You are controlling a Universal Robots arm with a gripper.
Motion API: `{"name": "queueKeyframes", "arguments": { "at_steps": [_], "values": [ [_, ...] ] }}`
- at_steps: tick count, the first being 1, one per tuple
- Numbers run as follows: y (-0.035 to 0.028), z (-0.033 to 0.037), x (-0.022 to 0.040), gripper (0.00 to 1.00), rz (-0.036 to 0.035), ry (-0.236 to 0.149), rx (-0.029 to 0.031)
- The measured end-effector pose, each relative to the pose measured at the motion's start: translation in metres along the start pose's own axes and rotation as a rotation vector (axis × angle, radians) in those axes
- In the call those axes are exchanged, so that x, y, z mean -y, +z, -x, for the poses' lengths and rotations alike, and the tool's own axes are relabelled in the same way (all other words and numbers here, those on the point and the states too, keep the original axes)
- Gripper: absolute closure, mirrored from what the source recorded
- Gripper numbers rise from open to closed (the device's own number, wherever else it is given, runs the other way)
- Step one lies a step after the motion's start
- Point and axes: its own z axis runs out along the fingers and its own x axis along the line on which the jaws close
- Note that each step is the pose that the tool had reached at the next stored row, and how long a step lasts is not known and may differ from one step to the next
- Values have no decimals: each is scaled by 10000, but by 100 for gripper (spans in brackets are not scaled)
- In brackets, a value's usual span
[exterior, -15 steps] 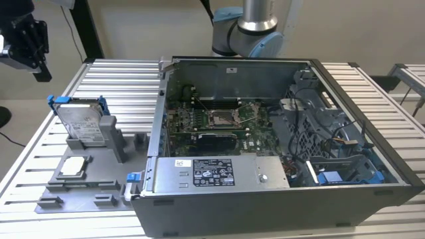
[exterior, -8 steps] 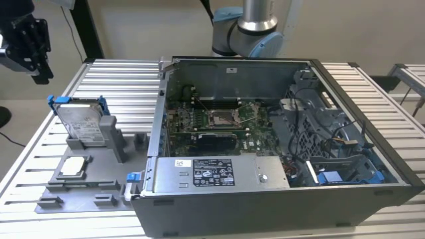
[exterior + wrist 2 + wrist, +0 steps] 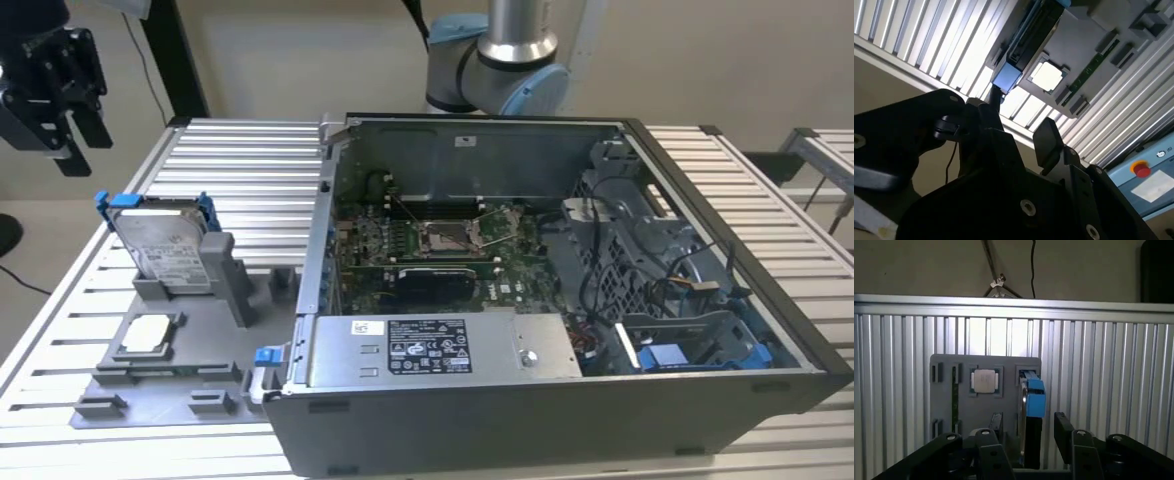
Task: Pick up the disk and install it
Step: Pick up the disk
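Disk [image 3: 160, 238] upright in its holder, open claw [image 3: 80, 140] hanging above it

We see the claw with its fingers spread and nothing between them, well apart from the disk, which lies below it. It stands on end in the grey holder [image 3: 180, 375] on the slatted counter [image 3: 240, 160], leaning slightly, blue carrier at the top, beside the open computer case [image 3: 534, 420]. In the first wrist view its thin upper edge lines up with the gap between the two fingers, so its flat faces are turned toward them, one per side. We judge the pick-up not yet begun: the disk sits untouched.
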Motion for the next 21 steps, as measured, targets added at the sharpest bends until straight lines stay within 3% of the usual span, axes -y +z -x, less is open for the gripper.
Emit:
{"name": "queueKeyframes", "arguments": {
  "at_steps": [6, 19, 21],
  "values": [
    [32, -1, 2, 100, -1, -1, 3],
    [262, -4, 45, 100, 0, 0, 8],
    [299, -5, 57, 100, -2, -2, 39]
  ]
}}
